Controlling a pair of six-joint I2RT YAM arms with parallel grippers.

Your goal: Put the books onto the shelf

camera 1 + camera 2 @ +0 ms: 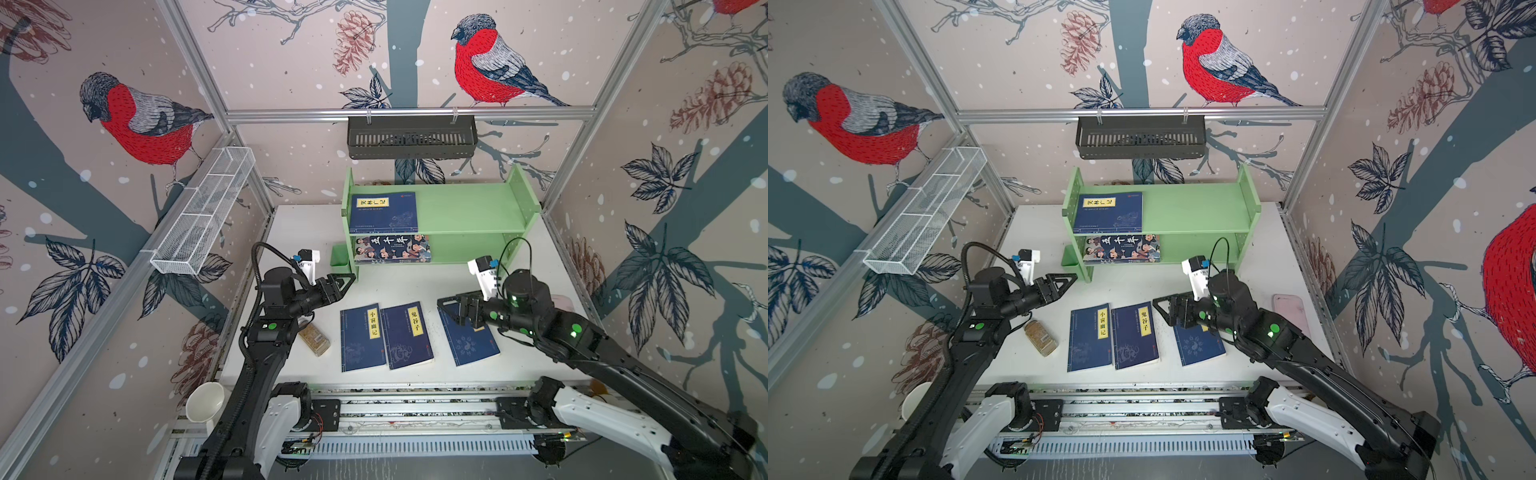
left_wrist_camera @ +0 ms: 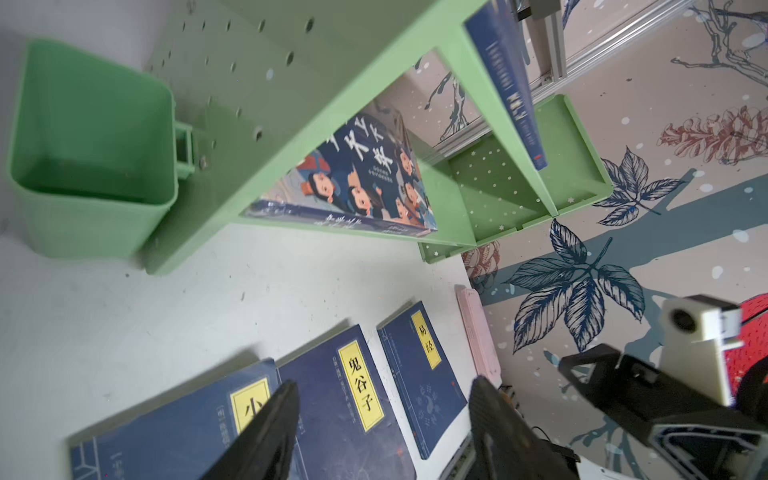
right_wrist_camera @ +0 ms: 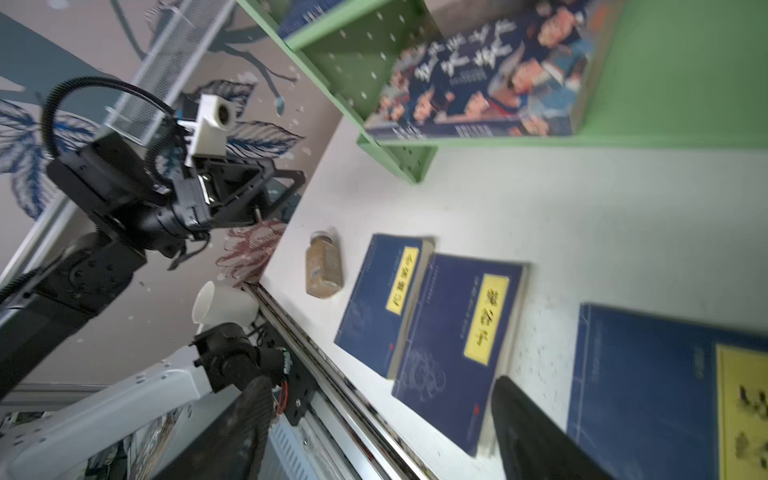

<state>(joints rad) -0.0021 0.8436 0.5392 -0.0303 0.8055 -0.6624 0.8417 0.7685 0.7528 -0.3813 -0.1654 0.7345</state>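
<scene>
Five books show in both top views: two on the light green shelf and three lying flat on the white table. At the left end of the shelf's upper tier lies the first navy book, its yellow label reading 笑林广记. Directly beneath it, on the lower tier, lies the cartoon-cover book, with large white characters 五千年 above a row of drawn figures. The three navy books on the table sit in a row in front of the shelf. From left to right they are the 小窗幽记 book, the 鬼谷子 book touching it and overlapping its edge, and the 易经 book a little apart; that last label is readable only in the left wrist view. The left gripper hangs in the air near the small green cup on the shelf's left side, fingers spread and holding nothing. The right gripper sits over the far left corner of the 易经 book, fingers wide apart and empty. A small jar of brownish grains lies left of the books.
</scene>
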